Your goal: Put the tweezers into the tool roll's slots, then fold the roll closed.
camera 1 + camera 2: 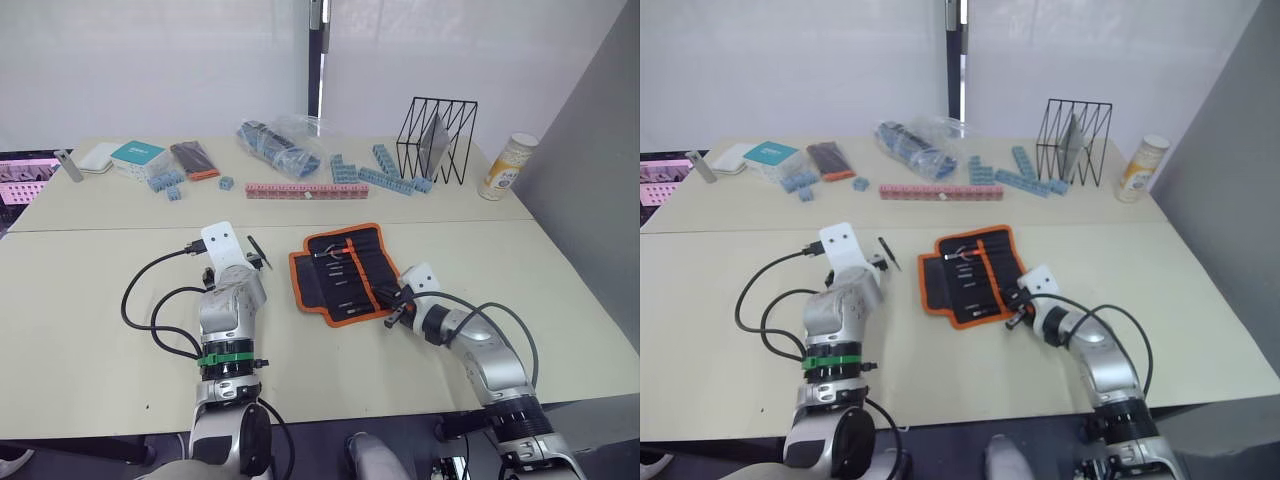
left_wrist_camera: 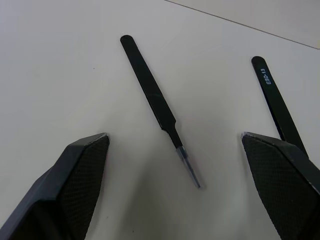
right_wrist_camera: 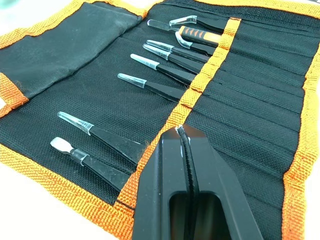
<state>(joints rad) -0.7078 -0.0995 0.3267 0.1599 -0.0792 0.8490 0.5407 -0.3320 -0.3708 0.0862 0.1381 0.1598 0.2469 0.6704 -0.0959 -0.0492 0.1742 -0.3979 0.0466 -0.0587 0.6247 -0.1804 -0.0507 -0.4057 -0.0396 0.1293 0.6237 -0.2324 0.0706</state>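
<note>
where right fingers (image 3: pixel 186 150) rest shut on the tool roll

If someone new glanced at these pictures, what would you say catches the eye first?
Most striking is the tool roll, lying open with its orange trim in the middle of the table, several tweezers already in its slots. The right gripper, at the roll's near edge, is shut with nothing between its fingers. The left gripper is open over two loose tweezers beside the roll.
</note>
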